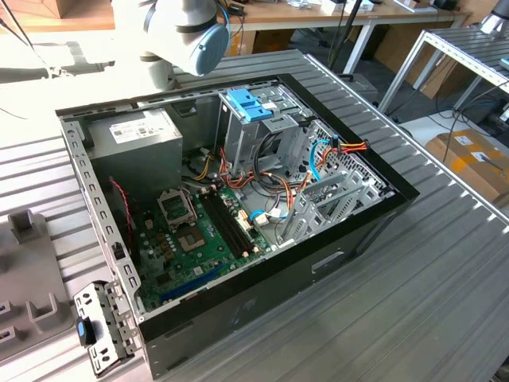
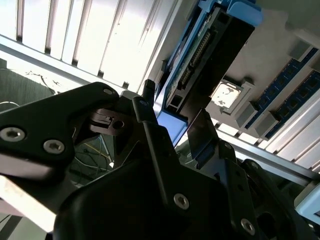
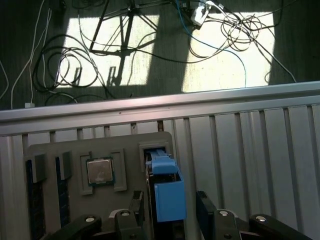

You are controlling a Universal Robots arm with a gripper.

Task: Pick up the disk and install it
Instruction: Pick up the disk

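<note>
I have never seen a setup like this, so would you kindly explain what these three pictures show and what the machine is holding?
This is one robot arm, white with a light-blue joint cap. The exterior view shows it behind an open black desktop computer case that lies on a ribbed metal table. The two wrist views come from cameras riding on the arm. They look past the black gripper at a grey plastic parts tray. The tray holds a square silver processor chip and the disk, a flat drive with blue plastic rails standing on edge in a slot. The fingers stand either side of the disk and look open, so the disk is not yet lifted.
</note>
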